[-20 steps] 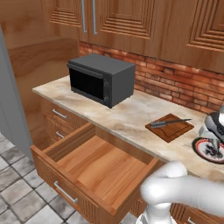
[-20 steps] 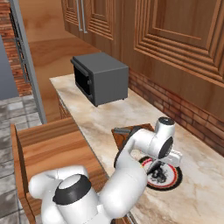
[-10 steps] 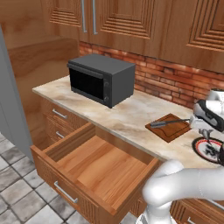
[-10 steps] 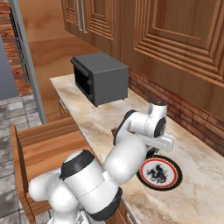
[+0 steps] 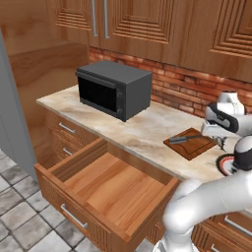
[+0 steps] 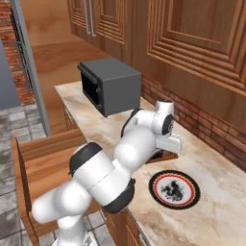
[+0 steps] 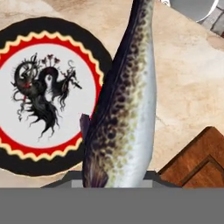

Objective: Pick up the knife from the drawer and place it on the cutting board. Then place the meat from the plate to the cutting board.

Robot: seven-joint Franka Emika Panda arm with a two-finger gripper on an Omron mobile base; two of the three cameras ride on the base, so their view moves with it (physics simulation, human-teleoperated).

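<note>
Jaws clamped on the meat (image 7: 124, 109), held above the counter between plate (image 7: 17, 151) and cutting board (image 7: 197, 164)

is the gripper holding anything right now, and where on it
Yes: the gripper holds the meat, a speckled fish-like piece, by one end; the rest hangs out over the counter beside the plate.
</note>
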